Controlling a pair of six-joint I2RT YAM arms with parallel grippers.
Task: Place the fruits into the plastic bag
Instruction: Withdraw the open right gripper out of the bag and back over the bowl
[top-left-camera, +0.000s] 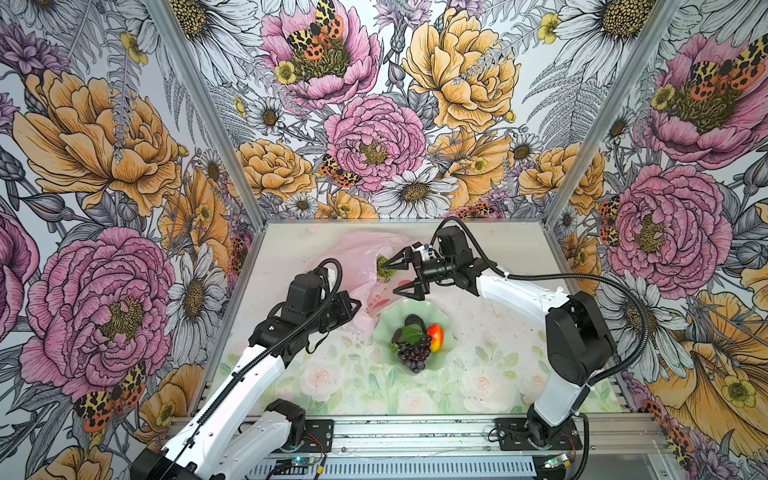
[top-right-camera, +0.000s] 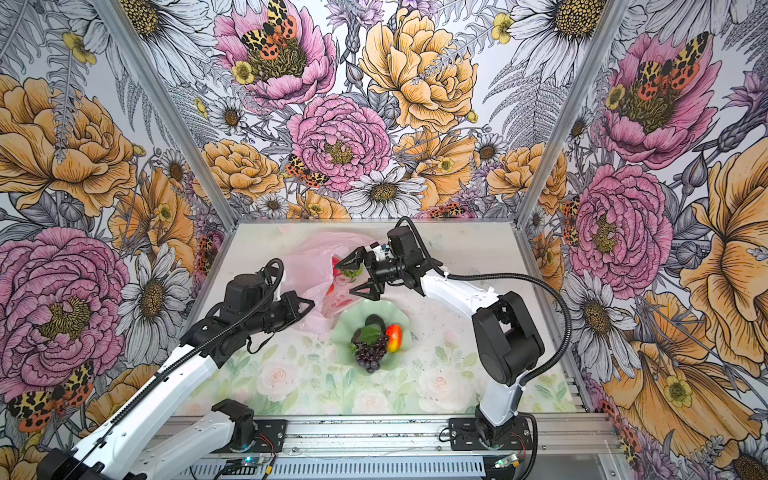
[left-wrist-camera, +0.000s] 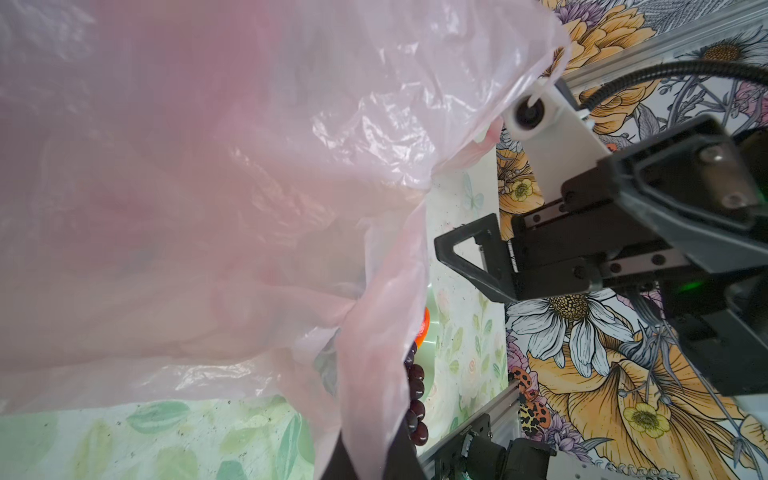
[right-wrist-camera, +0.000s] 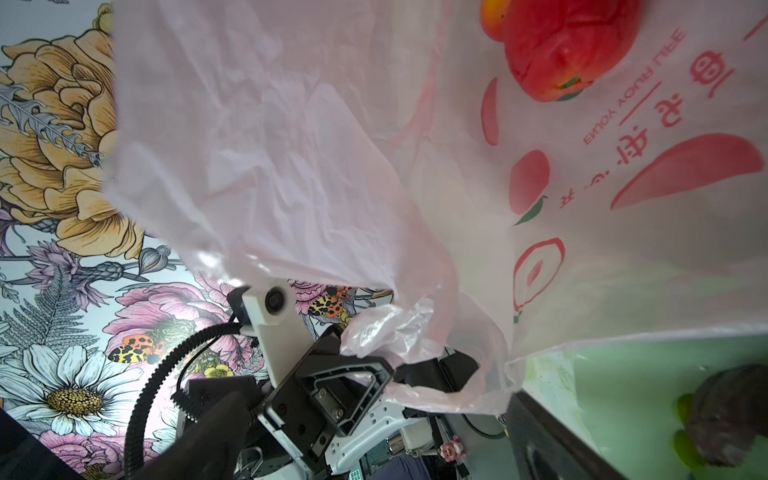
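Nearest, at the middle of the floral-printed bench (top-left-camera: 478, 374), the pale green scalloped dish (top-left-camera: 383, 330) carries what is left to move. A dark purple grape bunch with a green leaf (top-left-camera: 411, 355) lies at its 6 o'clock and an orange-red fruit (top-left-camera: 435, 336) at 3 o'clock. A blackish lump (top-left-camera: 413, 320) sits at 12 o'clock, partly under the leaf.

At the dish's 9 o'clock the left fingers (top-right-camera: 305, 306) are closed on a fold of the thin translucent pale pink plastic bag (top-left-camera: 361, 249). They lift its rim so the mouth gapes toward 3 o'clock. Beyond the dish, at its 12 o'clock, the right fingers (top-left-camera: 399, 258) stand spread wide at that mouth, gripping nothing. The bumpy bright green fruit (top-right-camera: 353, 273) lies loose by the far finger's tip, seemingly just on the bag's lip. Farther in, a glossy red fruit (right-wrist-camera: 569, 50) rests on the printed film.

The step in hand looks like the release of the green fruit. To finish it well, the left fingers should hold their pinch steady and high, since slack film would fold over the opening. If the green fruit sits on the lip, a gentle push toward 9 o'clock would seat it deeper. The right fingers should then back out toward 3 o'clock, level and wide, clear of the film. After that, the orange-red fruit, standing free at the dish's edge, seems the easiest next pick.
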